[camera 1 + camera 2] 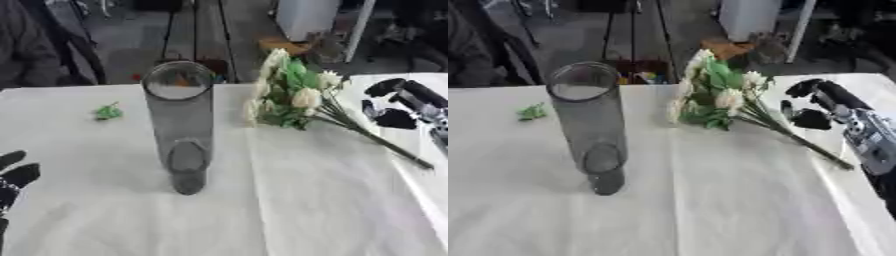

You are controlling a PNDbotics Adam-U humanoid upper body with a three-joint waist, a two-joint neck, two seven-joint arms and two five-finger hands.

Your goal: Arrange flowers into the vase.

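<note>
Surface: covered in a white cloth, fills most of both views, with a crease running front to back just right of centre.

Vase: tall clear grey glass cylinder, upright, standing left of centre on the surface. Open rim at the top. Nothing visible inside it.

Flowers: one bunch, cream-white blooms with green leaves, lying flat on the surface right of the vase and apart from it. Heads point toward the far edge; the thin dark stems run diagonally toward the near right.

Right robot hand: black, comes in from the right edge, sits just beside the flowers' stems near the blooms. Fingers spread, thumb and fingers apart, not closed round anything. Cannot tell whether a fingertip touches a stem. Silver-grey forearm trails back to the right edge.

Left robot hand: only the black fingers show, at the lower left edge of the left eye view, pointing inward to the right, holding nothing. Well apart from the vase.

Green scrap: small, leaf-like, lying alone on the surface far left of the vase, toward the far edge.
</note>
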